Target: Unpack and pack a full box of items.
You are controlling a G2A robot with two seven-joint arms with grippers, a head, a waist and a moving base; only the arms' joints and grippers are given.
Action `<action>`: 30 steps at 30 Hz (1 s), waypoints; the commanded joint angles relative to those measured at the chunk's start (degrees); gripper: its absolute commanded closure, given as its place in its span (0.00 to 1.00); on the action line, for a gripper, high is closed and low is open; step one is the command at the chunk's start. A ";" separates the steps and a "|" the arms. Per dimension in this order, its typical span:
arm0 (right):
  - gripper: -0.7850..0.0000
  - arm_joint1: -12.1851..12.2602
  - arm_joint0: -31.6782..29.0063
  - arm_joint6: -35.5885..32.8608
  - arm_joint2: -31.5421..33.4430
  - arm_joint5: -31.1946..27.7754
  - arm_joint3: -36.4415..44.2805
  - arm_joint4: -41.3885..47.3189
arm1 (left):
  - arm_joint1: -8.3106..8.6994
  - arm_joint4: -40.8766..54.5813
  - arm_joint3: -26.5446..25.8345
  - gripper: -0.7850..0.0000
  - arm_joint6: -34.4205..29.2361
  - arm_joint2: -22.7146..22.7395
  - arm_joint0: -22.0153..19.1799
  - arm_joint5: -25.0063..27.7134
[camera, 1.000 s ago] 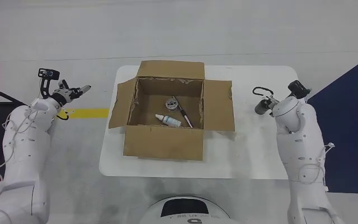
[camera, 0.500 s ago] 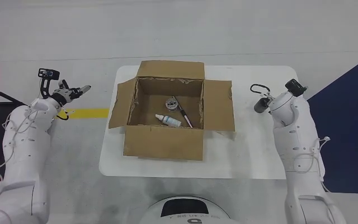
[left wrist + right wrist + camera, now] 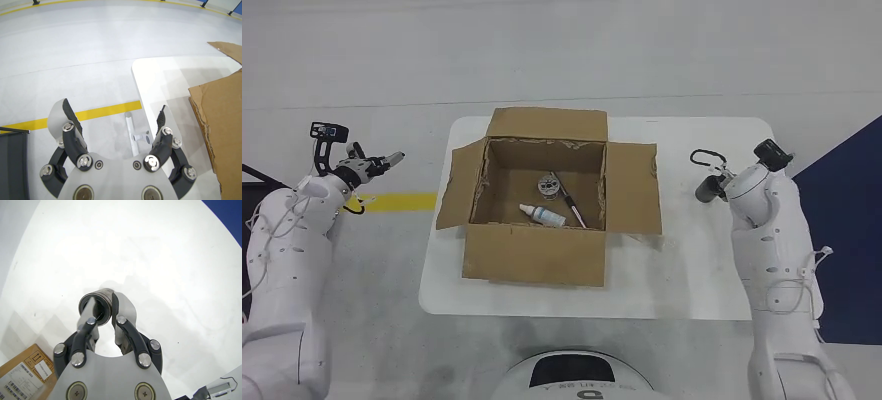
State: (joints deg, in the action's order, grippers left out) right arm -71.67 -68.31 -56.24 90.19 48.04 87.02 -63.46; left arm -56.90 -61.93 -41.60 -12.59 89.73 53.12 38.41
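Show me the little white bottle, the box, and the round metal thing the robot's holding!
white bottle [image 3: 545, 215]: top view, its body.
box [image 3: 532, 256]: top view, its near flap.
round metal thing [image 3: 105, 292]: right wrist view, its curved side.

White-shelled arms — silver left claw, black rubber pads

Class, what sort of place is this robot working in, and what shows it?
Probably a warehouse or robotics test hall: a wide pale floor with a yellow marking line, a lone white table, and an open cardboard box.
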 commanded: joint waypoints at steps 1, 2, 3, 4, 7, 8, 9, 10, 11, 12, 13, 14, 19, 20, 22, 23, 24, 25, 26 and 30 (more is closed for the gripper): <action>0.80 -0.07 -2.33 0.47 1.17 0.49 4.23 0.61 | 0.00 0.00 0.00 0.00 0.00 0.00 0.00 0.00; 0.74 -0.08 -3.42 0.55 1.71 0.56 5.96 0.74 | 0.00 0.00 0.00 0.00 0.00 0.00 0.00 0.00; 0.74 -0.08 -4.42 0.54 2.12 0.55 7.27 0.66 | 0.00 0.00 0.00 0.00 0.00 0.00 0.00 0.00; 0.73 -0.10 -5.18 0.47 2.43 0.48 8.17 0.60 | 0.00 0.00 0.00 0.00 0.00 0.00 0.00 0.00; 0.76 -0.11 -6.10 -0.98 2.27 -0.97 9.11 -0.03 | 0.00 0.00 0.00 0.00 0.00 0.00 0.00 0.00; 0.76 -0.12 -5.94 -1.40 2.11 -1.39 8.59 -0.58 | 0.00 0.00 0.00 0.00 0.00 0.00 0.00 0.00; 0.77 -0.16 -5.61 -1.77 1.69 -1.76 7.70 -1.26 | 0.00 0.00 0.00 0.00 0.00 0.00 0.00 0.00; 0.77 -0.22 -5.07 -2.03 1.37 -2.01 6.86 -1.77 | 0.00 0.00 0.00 0.00 0.00 0.00 0.00 0.00; 0.77 -0.31 -4.44 -2.29 1.04 -2.27 6.02 -2.05 | 0.00 0.00 0.00 0.00 0.00 0.00 0.00 0.00; 0.77 -0.40 -3.80 -2.52 0.83 -2.51 5.09 -2.26 | 0.00 0.00 0.00 0.00 0.00 0.00 0.00 0.00; 0.77 -0.50 -3.15 -2.66 0.71 -2.65 4.15 -2.42 | 0.00 0.00 0.00 0.00 0.00 0.00 0.00 0.00; 0.78 -0.58 -2.54 -2.75 0.64 -2.74 2.89 -2.86 | 0.00 0.00 0.00 0.00 0.00 0.00 0.00 0.00; 0.82 -1.07 0.17 -3.86 0.22 -3.84 -0.95 -4.09 | 0.00 0.00 0.00 0.00 0.00 0.00 0.00 0.00; 0.83 -1.18 0.59 -4.00 0.16 -3.98 -1.52 -4.32 | 0.00 0.00 0.00 0.00 0.00 0.00 0.00 0.00; 0.83 -1.41 1.46 -4.32 -0.12 -4.31 -3.05 -5.12 | 0.00 0.00 0.00 0.00 0.00 0.00 0.00 0.00; 0.84 -1.55 1.96 -4.46 -0.28 -4.44 -3.70 -5.45 | 0.00 0.00 0.00 0.00 0.00 0.00 0.00 0.00; 0.85 -1.70 2.40 -4.79 -0.55 -4.77 -4.37 -5.76 | 0.00 0.00 0.00 0.00 0.00 0.00 0.00 0.00; 0.87 -1.83 2.84 -5.03 -0.72 -5.01 -5.02 -6.19 | 0.00 0.00 0.00 0.00 0.00 0.00 0.00 0.00; 0.90 -1.98 3.31 -5.20 -0.88 -5.18 -5.66 -6.63 | 0.00 0.00 0.00 0.00 0.00 0.00 0.00 0.00; 1.00 -2.56 4.58 -5.91 -1.05 -5.90 -7.36 -8.14 | 0.00 0.00 0.00 0.00 0.00 0.00 0.00 0.00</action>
State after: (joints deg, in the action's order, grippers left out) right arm -74.10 -63.94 -62.04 89.06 42.25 79.94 -71.28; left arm -56.90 -61.93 -41.60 -12.59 89.73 53.12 38.41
